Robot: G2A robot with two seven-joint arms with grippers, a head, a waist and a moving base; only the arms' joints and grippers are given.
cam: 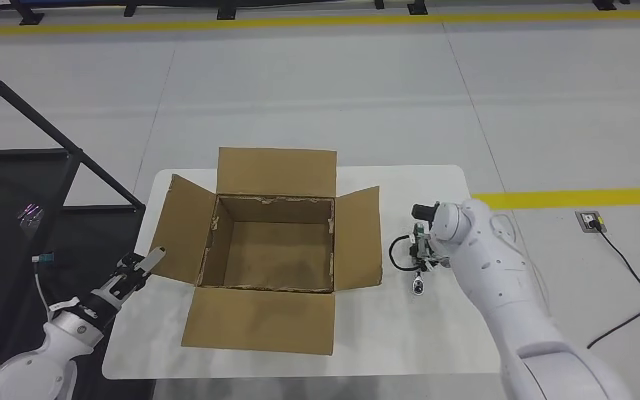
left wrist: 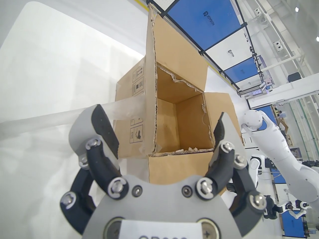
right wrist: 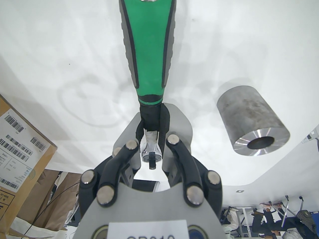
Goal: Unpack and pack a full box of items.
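Note:
An open cardboard box [cam: 262, 322] stands in the middle of the white table [cam: 430, 335] with all its flaps splayed out; its inside [left wrist: 184, 125] looks bare. My left gripper [cam: 143, 264] hovers open just outside the box's left flap [left wrist: 150, 75], its fingers spread wide and holding nothing [left wrist: 160, 115]. To the right of the box, low over the table, my right gripper [cam: 421, 254] is shut [right wrist: 152, 123] on the metal neck of a green-handled ratchet wrench [right wrist: 147, 38]. A short grey metal cylinder [right wrist: 251, 123] lies on the table beside that wrench.
A strip of clear tape [left wrist: 49, 118] hangs off the box's left side. The box's outer wall with barcode labels [right wrist: 20, 145] is close to the right gripper. A black frame [cam: 40, 130] stands off the table's left edge.

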